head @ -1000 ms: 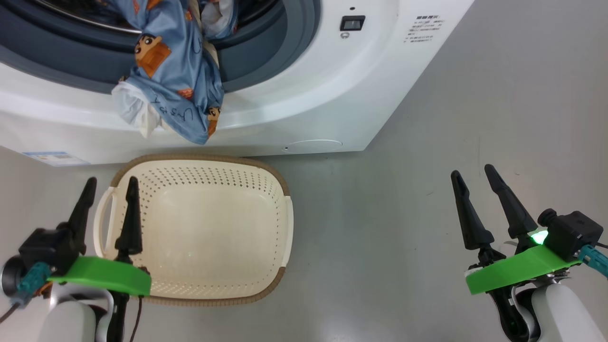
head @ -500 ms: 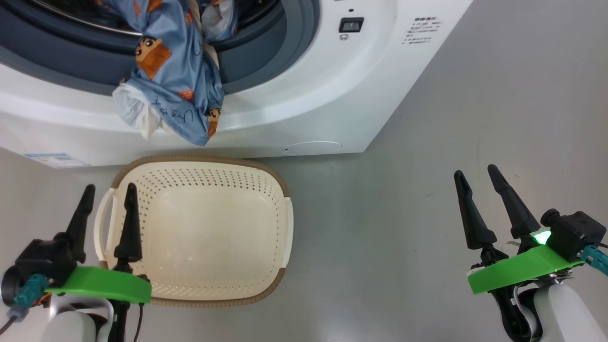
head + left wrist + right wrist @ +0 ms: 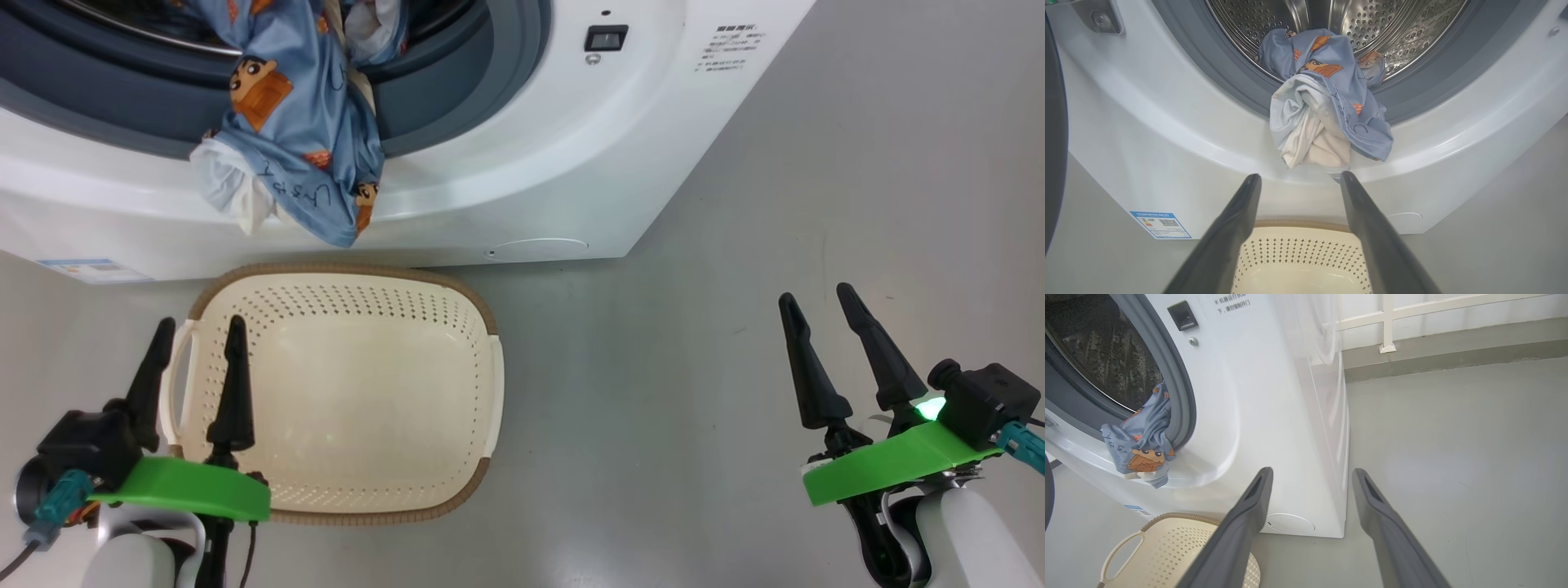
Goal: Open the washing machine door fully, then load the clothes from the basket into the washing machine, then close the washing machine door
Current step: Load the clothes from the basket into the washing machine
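Loading step, unfinished: light-blue cartoon-printed garments [image 3: 294,155] are draped over the grey gasket [image 3: 482,90] of the white front-loader [image 3: 531,171].
The left gripper [image 3: 202,322] and right gripper [image 3: 815,294] are spread wide, empty; pushing the garments inside is judged necessary next.

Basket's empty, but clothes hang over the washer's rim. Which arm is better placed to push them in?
Left, likely. The left gripper hangs open over the basket, the clothes straight ahead in its wrist view. The right gripper, also open, sits off over the floor past the corner of the washing machine.
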Controlling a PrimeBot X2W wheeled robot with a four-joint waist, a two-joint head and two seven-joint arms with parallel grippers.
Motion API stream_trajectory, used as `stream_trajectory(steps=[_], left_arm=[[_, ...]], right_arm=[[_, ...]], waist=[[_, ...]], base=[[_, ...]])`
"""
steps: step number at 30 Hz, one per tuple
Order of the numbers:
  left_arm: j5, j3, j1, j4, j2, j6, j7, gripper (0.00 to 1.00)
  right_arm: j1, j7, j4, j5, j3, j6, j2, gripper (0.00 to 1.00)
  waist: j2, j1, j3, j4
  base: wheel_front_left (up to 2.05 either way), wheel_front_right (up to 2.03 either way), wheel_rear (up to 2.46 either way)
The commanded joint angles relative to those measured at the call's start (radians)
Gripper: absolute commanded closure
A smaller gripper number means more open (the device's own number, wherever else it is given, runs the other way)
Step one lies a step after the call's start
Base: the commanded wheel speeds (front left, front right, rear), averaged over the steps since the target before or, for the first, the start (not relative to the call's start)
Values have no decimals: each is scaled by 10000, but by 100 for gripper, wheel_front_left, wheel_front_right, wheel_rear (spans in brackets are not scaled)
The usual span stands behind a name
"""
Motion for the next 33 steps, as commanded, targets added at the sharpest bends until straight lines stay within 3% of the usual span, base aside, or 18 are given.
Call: stream_trajectory(steps=[1,20,33], left_arm=[[-78,247,-84,-125,157,-15,-57,0],[-615,-504,-2045,1203,260,-15,-57,0],[-1460,-1272,-4163,3231,570,-15,-57,0]], right_arm=[[183,-48,-248,-97,242,16,-16,0],[-124,-48,-271,-91,399,16,131,0],[-412,-48,-272,-68,494,16,336,0]], waist=[[0,0,13,-5],[0,0,552,-209],[0,0,990,-583]], base=[[0,0,0],[0,0,0],[0,0,0]])
